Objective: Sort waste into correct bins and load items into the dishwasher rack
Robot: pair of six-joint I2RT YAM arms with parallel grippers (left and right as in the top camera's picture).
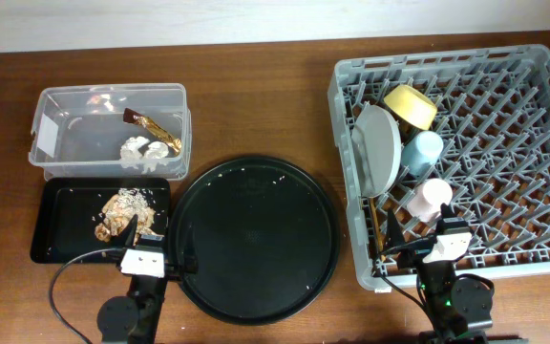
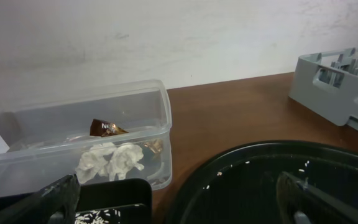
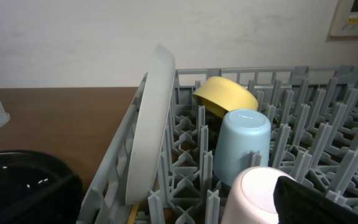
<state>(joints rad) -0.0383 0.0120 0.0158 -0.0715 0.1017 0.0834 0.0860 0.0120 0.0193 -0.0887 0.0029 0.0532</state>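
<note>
On the brown wooden worktop (image 1: pixel 256 105), at your far left, you see the clear rectangular plastic box (image 1: pixel 113 89). It holds the brown-gold shiny wrapper (image 1: pixel 154 129) and the crumpled white tissue wads (image 1: pixel 141 150), which lie close together near its right wall. Just in front of it, the shallow black rectangular tray (image 1: pixel 60 234) carries the beige-brown crumbly food scraps (image 1: pixel 122 208).

Beside this tray lies the large round black tray (image 1: pixel 256 239), with only a few white specks on it.

At your right, the large square grey plastic rack (image 1: pixel 523 191) already contains all the dishes. The pale grey round plate (image 1: pixel 380 148) stands on its edge along the left side. The small yellow bowl (image 1: pixel 410 105), the light blue cup (image 1: pixel 422 151) and the pink cup (image 1: pixel 428 199) sit in a row next to it, both cups upside down. The wooden chopsticks (image 1: pixel 377 225) lie near the front left corner.

Your left fingers (image 2: pixel 55 200) are spread wide and hold nothing, well above the near edges of the two black trays. Your right fingers (image 3: pixel 319 202) also stand wide apart. The pink cup is just before them, but you cannot tell if one of them touches it.
</note>
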